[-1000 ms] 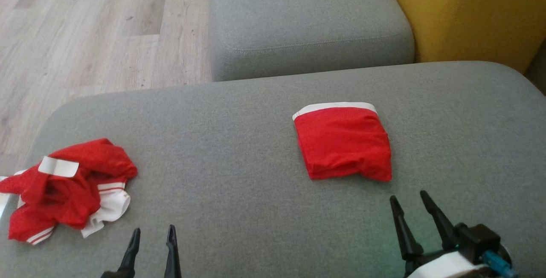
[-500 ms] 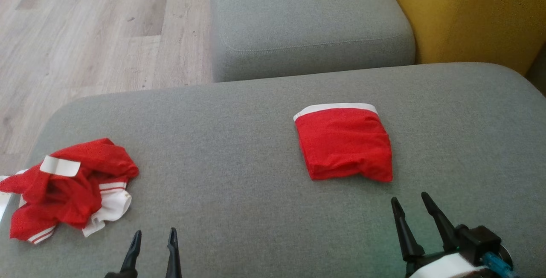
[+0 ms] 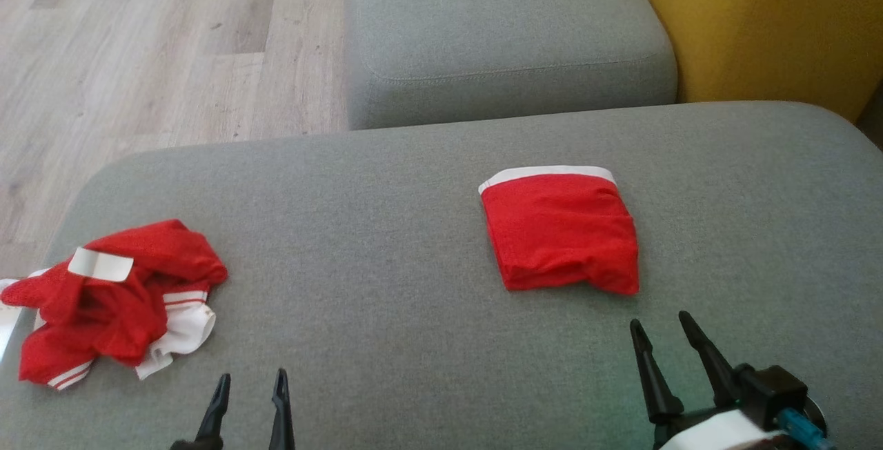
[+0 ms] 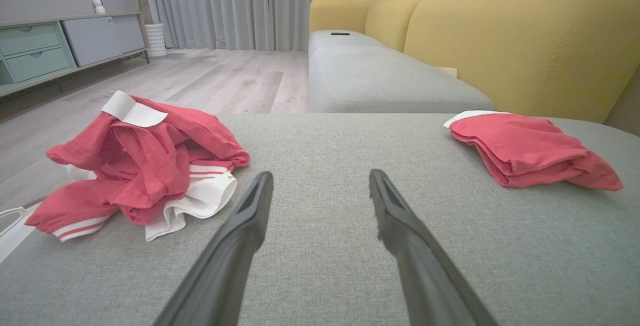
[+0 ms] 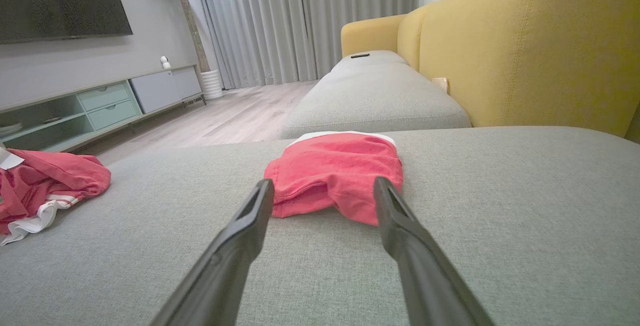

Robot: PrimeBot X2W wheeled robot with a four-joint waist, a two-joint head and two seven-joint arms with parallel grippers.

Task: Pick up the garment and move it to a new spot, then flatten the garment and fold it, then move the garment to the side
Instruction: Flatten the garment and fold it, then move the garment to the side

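At the bottom edge of the head view, lower left, the left gripper [image 3: 252, 374] hovers just over the grey cushion [image 3: 386, 229], its two dark fingers spread apart and nothing between them. At the lower right the right gripper [image 3: 658, 319] stands the same way: jaws wide and empty, tips pointing up the frame.

Just above the right gripper's tips, apart from them, lies the folded red garment [image 3: 562, 232], a neat near-square packet right of the frame's centre with a white band [image 3: 552, 172] along its far edge. In the right wrist view it sits straight ahead, framed between the two fingers but not touched by them.

At the left edge of the head view, up and left of the left gripper, lies the crumpled red garment [image 3: 117, 298] — a loose heap of red mesh with white striped trim spilling out at its lower right and a white label [image 3: 100, 265] on top. It rests near the cushion's left end, well apart from the folded one. In the left wrist view it lies to the left of the fingers, clear of them.

Farther off, at the top centre, a second grey cushion [image 3: 497, 22] butts against the first — beside it, at the upper right, rises a yellow sofa back [image 3: 759, 22]. Pale wooden floor [image 3: 138, 43] takes the upper left.
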